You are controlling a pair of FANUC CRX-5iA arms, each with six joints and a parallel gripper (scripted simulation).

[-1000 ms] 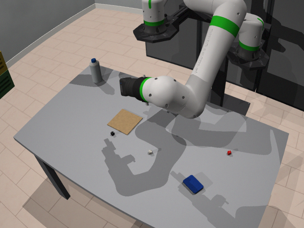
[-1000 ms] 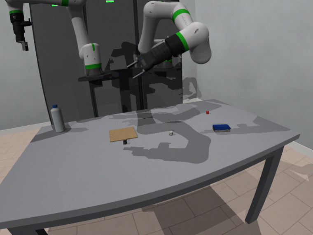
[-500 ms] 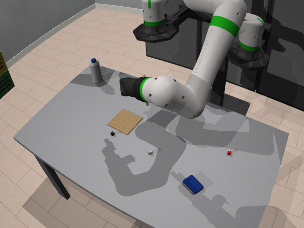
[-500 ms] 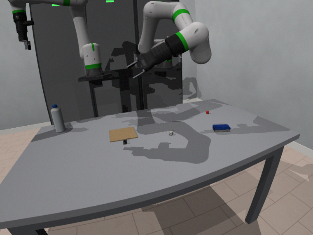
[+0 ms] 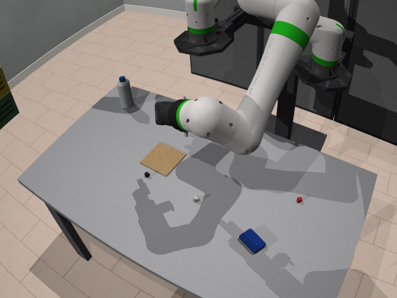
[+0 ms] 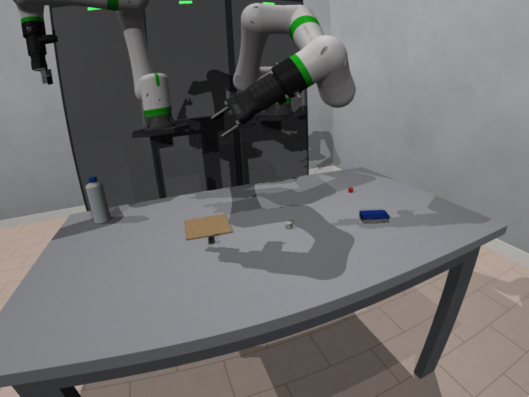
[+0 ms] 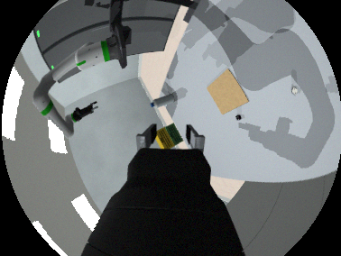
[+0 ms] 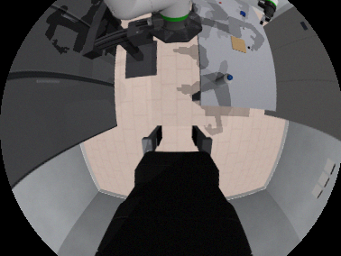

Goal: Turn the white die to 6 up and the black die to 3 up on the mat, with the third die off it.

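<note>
With both our left tool point(image 5: 156, 113) point(image 6: 217, 127) point(image 7: 170, 130) point(image 8: 262, 22) and right tool point(image 6: 46, 76) point(image 7: 96, 104) point(image 8: 177, 132) open and empty, we could knock the small black die point(image 5: 147, 174) point(image 6: 211, 239) point(image 7: 238, 117) point(image 8: 249, 47), just beside the thin tan square mat point(image 5: 163, 159) point(image 6: 207, 226) point(image 7: 227, 92) point(image 8: 238, 44), against its edge by descending off-centre, or misturn the small white die point(image 5: 196, 199) point(image 6: 289, 225) point(image 7: 294, 90) farther off by misreading pips.

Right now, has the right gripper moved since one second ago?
Yes: in the exterior view, the right gripper has shifted slightly rightward, toward its arm's base plate.
</note>
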